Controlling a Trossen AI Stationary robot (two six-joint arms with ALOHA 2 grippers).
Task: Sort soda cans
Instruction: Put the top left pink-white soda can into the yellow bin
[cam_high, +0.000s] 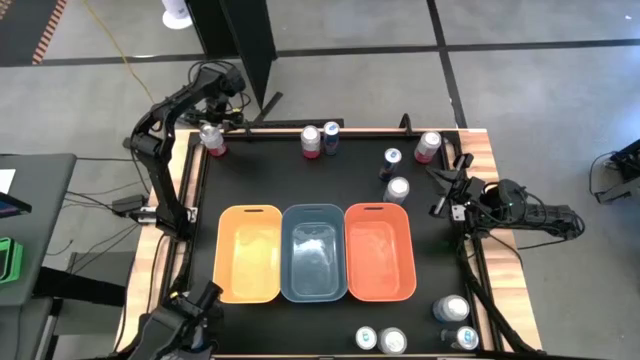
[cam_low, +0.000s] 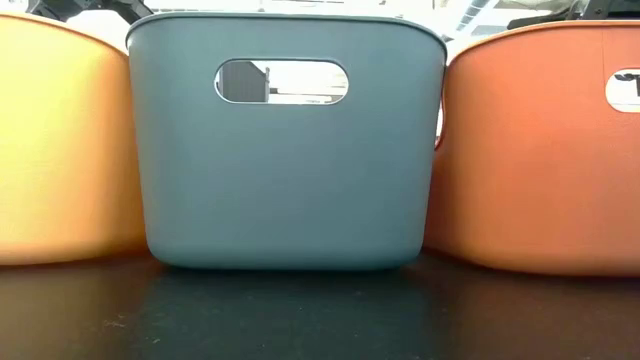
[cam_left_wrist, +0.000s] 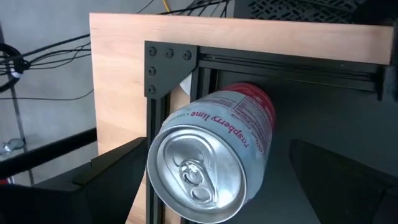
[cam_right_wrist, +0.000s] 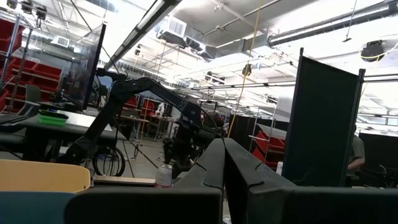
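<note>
- Black matting covers the table (cam_high: 250, 175), which has a pale wooden border and stands on a grey workshop floor; the right wrist view looks out past it into a large hall with racks and ceiling lights.
- Three bins sit side by side mid-table: the orange bin (cam_high: 249, 253), the blue bin (cam_high: 315, 252) and the red-orange bin (cam_high: 380, 250). From above, all three look empty.
- Sorting seems barely begun, judging by that: every can in view is outside the bins.
- Along the far edge stand a red can (cam_high: 311, 141) and a blue can (cam_high: 331, 137) just beside each other, another red can (cam_high: 428, 147) towards the right corner, and a small blue can (cam_high: 391, 162) near a silver can (cam_high: 397, 189).
- Four more cans (cam_high: 452, 309) cluster at the near right corner.
- At the far left corner, the left gripper (cam_high: 212, 128) straddles a raspberry lime can (cam_left_wrist: 211, 160), its jaws spread either side and seemingly not yet closed on it.
- Beside the table's right edge waits the right gripper (cam_high: 447, 188); its jaws look closed together, holding nothing.
- Left to do: essentially all cans.
</note>
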